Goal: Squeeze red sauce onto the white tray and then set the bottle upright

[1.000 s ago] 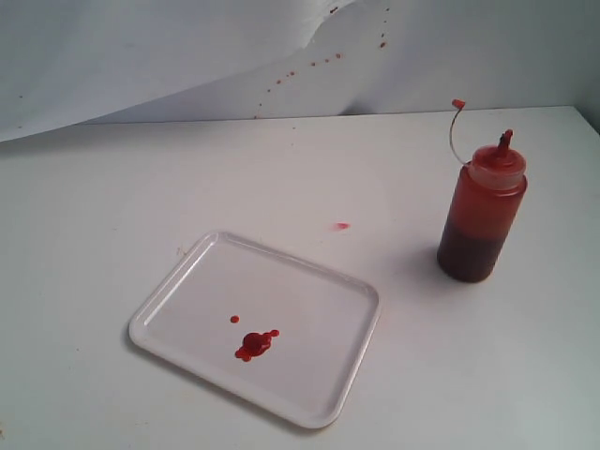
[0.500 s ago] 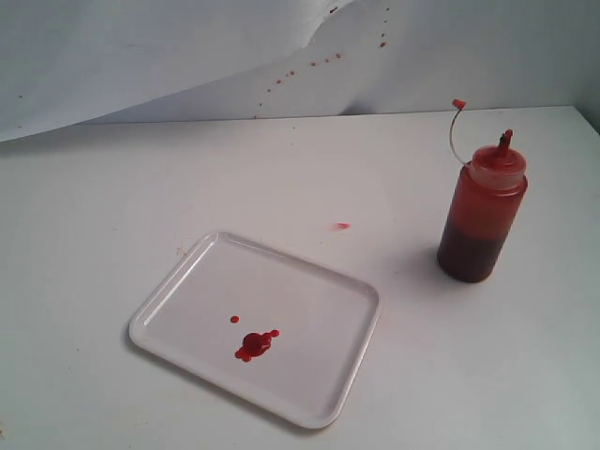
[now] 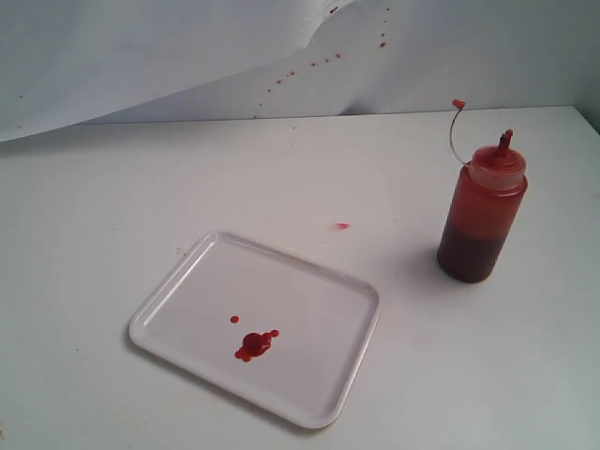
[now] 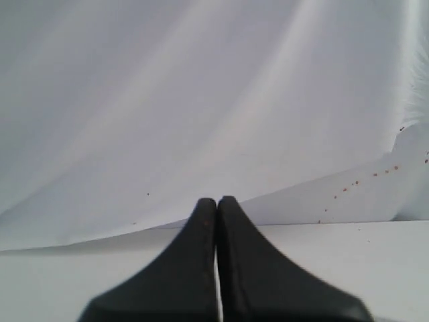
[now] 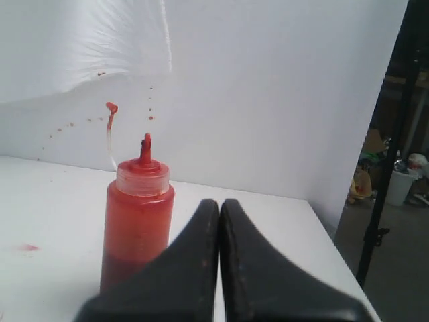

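Note:
The white tray (image 3: 309, 272) lies flat near the front of the table. A small glossy blob of red sauce (image 3: 254, 344) with a few droplets sits on it. The bottle (image 3: 482, 211) stands upright at the right, free of any gripper, its tether arching up to a small red tip cap (image 3: 458, 104). Neither arm shows in the exterior view. My right gripper (image 5: 219, 202) is shut and empty, with the bottle (image 5: 136, 218) standing just beyond and beside it. My left gripper (image 4: 216, 200) is shut, holding nothing, facing the white backdrop.
A faint pinkish smear (image 3: 341, 226) marks the table between tray and bottle. Tiny red specks (image 3: 309, 66) dot the white backdrop sheet behind. The table's right edge (image 5: 322, 225) drops off close to the bottle, with a dark stand beyond.

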Controlling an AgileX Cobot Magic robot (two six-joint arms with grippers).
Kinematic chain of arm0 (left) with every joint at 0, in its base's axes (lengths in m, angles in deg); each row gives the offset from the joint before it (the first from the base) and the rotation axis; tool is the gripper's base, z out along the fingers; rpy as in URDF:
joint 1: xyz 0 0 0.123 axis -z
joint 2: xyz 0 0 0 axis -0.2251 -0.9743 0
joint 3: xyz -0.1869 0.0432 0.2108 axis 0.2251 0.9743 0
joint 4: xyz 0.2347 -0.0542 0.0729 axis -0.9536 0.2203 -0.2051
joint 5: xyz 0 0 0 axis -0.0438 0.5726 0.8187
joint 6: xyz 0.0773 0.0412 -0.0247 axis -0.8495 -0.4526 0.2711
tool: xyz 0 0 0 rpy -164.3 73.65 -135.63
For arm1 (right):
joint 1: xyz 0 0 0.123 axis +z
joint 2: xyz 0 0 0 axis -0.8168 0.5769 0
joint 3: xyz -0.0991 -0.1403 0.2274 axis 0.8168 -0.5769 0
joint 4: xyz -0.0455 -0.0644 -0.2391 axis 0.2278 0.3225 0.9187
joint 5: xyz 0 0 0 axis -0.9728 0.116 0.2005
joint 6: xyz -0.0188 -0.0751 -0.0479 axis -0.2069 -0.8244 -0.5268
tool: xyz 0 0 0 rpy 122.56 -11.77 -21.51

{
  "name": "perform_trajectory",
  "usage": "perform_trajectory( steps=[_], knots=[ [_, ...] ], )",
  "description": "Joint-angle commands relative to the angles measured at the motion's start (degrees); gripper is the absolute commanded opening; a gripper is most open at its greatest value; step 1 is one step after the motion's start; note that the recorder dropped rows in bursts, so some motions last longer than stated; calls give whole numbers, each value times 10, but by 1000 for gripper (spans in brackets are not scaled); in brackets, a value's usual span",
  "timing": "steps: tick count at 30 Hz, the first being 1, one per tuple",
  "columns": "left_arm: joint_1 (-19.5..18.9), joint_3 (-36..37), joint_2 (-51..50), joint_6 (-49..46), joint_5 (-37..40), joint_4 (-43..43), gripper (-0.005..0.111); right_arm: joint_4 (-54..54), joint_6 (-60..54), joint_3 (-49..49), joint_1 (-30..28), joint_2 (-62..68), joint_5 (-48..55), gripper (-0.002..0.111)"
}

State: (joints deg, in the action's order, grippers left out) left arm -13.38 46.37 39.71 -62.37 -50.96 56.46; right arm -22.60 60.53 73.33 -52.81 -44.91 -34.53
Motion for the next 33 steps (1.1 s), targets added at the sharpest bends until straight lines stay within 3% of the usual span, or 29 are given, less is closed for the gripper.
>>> perform_trajectory(
  steps=[1, 11, 33],
  knots=[
    [4, 4, 2, 23, 42, 3, 0, -37, -5, -2, 3, -2, 20, 0],
    [4, 4, 2, 21, 109, -18, 0, -41, -5, -2, 3, -2, 90, 0],
    [4, 4, 2, 21, 109, -24, 0, -41, -4, -2, 3, -2, 90, 0]
  ],
)
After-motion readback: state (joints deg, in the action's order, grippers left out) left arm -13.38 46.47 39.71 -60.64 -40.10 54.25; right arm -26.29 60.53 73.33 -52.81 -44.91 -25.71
